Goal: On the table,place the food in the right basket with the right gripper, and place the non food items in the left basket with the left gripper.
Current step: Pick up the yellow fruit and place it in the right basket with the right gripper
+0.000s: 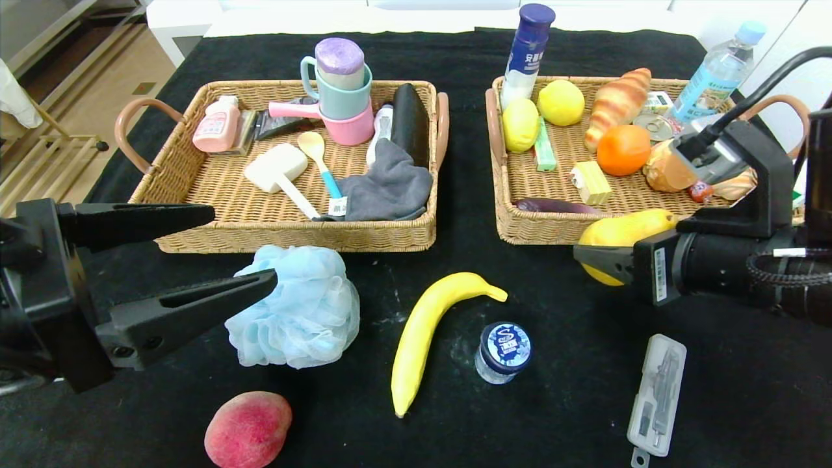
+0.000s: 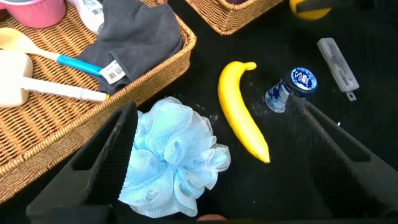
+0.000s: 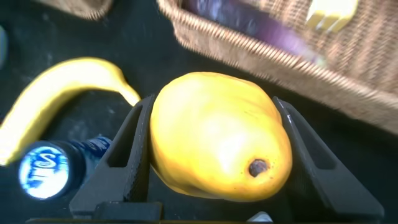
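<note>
1. The yellow pear [image 3: 217, 137] sits pinched between the two fingers of the right pincer [image 1: 601, 260], lifted off the counter [image 1: 572, 390] just at the front wall of the right basket [image 1: 539, 227].
2. The step in hand appears to be carrying this piece of food to that basket; the next move calls for raising it over the rim, moving it above a bare patch of wicker, and only then letting go.
3. Food left on the counter: the banana [image 1: 429, 331], the small jar [image 1: 504, 351] and the peach [image 1: 247, 429].
4. The left pincer [image 1: 227, 257] hangs spread wide above the blue bath pouf [image 1: 299, 312], which lies just before the left basket [image 1: 286, 227].
5. The compass case [image 1: 656, 390] lies well apart, on the right side.
</note>
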Robot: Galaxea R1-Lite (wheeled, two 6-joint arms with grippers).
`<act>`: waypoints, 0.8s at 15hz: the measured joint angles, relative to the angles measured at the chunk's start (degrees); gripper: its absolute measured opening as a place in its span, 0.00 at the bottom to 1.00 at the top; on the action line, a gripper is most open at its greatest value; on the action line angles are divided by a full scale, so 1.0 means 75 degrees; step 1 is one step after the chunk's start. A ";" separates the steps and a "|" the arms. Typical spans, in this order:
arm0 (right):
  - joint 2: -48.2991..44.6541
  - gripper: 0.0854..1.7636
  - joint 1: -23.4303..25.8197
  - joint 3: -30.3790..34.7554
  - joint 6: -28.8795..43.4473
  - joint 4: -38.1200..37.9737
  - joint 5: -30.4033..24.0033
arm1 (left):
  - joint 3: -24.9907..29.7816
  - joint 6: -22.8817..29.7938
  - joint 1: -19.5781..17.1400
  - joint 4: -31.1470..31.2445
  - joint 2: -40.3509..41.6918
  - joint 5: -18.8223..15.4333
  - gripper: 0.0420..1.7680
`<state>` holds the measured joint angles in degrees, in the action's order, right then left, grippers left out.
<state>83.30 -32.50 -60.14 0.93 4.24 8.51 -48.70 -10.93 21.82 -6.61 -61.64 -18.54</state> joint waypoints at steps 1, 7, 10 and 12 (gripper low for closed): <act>-0.0075 0.67 0.0000 -0.0184 -0.0003 -0.0148 0.0003 | 0.0000 0.0000 0.0000 -0.0003 0.0002 0.0000 0.97; -0.0046 0.67 0.0504 -0.1510 -0.0088 -0.0779 0.0023 | -0.0011 0.0011 0.0000 0.0000 0.0016 0.0003 0.97; 0.0333 0.67 0.0868 -0.2198 -0.0094 -0.0782 -0.0011 | -0.0015 0.0011 0.0003 -0.0003 0.0020 0.0003 0.97; 0.0686 0.67 0.1057 -0.2721 -0.0091 -0.0779 -0.0023 | -0.0018 0.0011 0.0005 -0.0003 0.0028 0.0003 0.97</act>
<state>88.44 -24.58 -80.54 0.24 -1.60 8.34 -48.84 -10.85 21.86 -6.63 -61.43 -18.52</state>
